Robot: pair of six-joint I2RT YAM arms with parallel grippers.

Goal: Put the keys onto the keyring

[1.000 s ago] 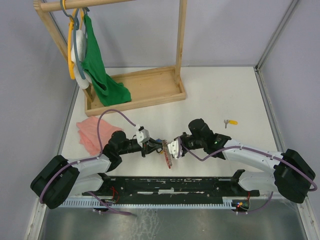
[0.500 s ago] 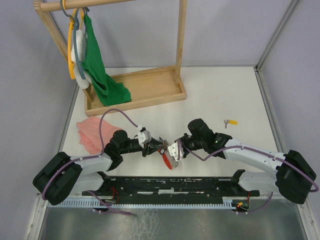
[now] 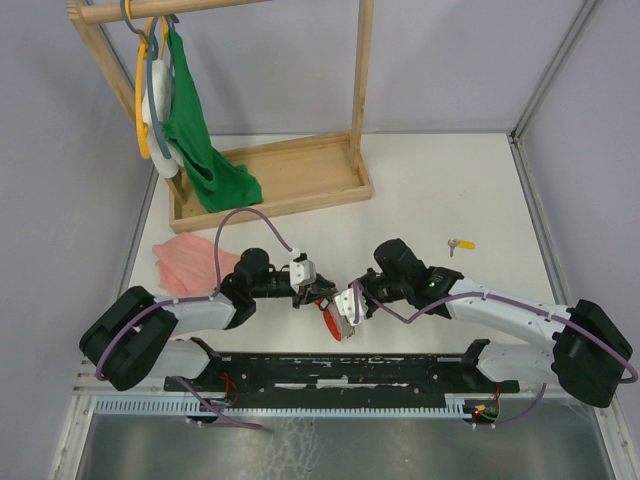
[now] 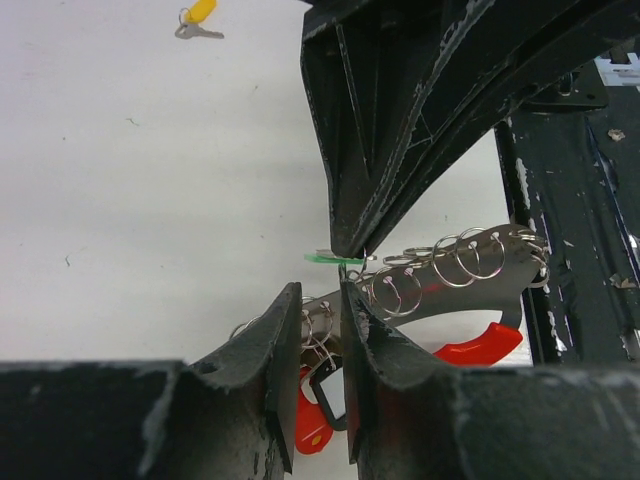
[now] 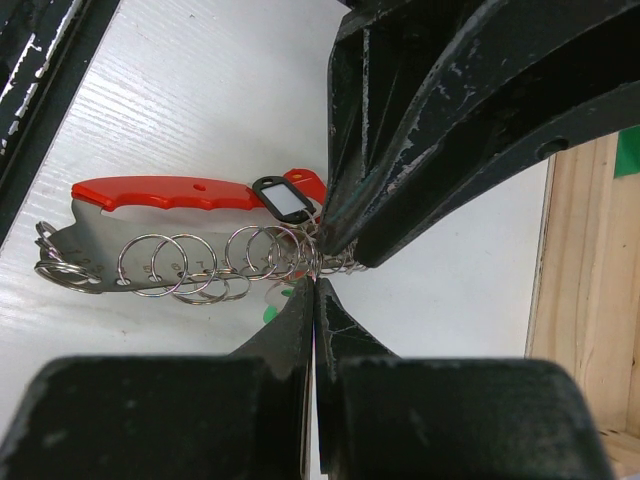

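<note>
White counter [image 3: 440, 190], yellow-tagged key [image 3: 461, 243] off alone; left tool [image 4: 320, 310] part open at ring bunch [image 4: 440, 265]; right tool [image 5: 314, 300] pinched shut against it.

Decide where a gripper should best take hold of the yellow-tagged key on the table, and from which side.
Grip the yellow-tagged key by its plastic head, straight down from above, jaws across the head's narrow width. It lies flat on the table with nothing beside it; the head looks bulkier than the thin metal blade.
</note>
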